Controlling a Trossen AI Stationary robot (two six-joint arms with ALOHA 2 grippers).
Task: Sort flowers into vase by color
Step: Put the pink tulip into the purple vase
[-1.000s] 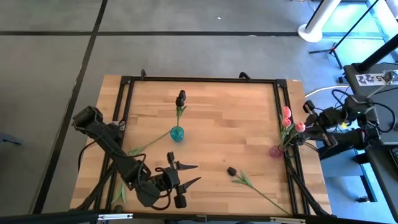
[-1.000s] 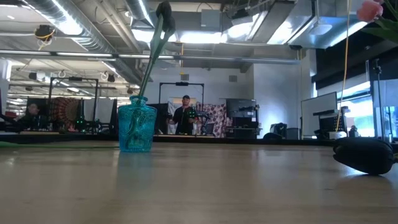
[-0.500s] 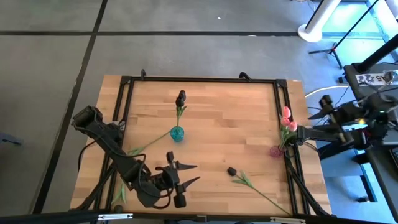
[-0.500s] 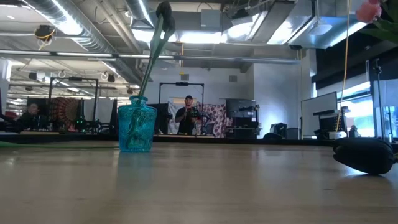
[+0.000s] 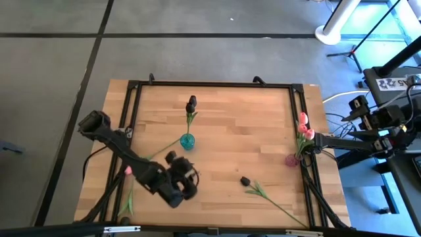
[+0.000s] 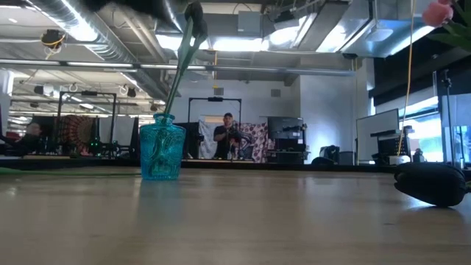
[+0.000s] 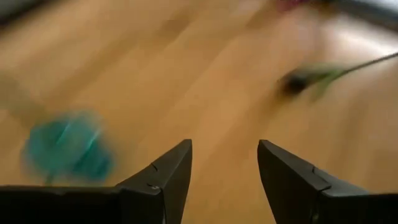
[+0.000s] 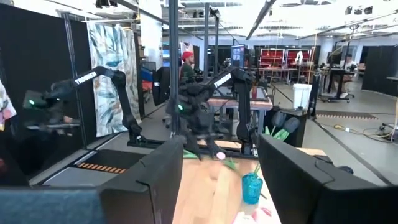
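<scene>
A teal vase (image 5: 187, 141) stands mid-table and holds two black-headed flowers (image 5: 191, 104), whose stems lean on the rim. At the right edge a pink vase (image 5: 291, 159) holds pink tulips (image 5: 302, 125). Another black-headed flower (image 5: 245, 180) lies flat near the front right. A pink head (image 5: 128, 170) lies at the left beside my left arm. My left gripper (image 7: 225, 144) hovers open above the table, near-left of the teal vase (image 7: 65, 146). My right gripper (image 8: 221, 142) is open, raised beyond the table's right edge and pointing level across it.
A black frame (image 5: 210, 83) runs along the table's far, left and right edges. A loose green stem (image 5: 158, 150) lies left of the teal vase. Bare wood (image 5: 243, 125) lies between the two vases. A person (image 6: 228, 136) stands in the room beyond the table.
My right gripper has pulled back from the pink tulips toward the table's right edge and upward, and the tulip it stood at stays in the pink vase. My left gripper has swung toward the teal vase and tipped downward, uncovering a pink head at the left.
</scene>
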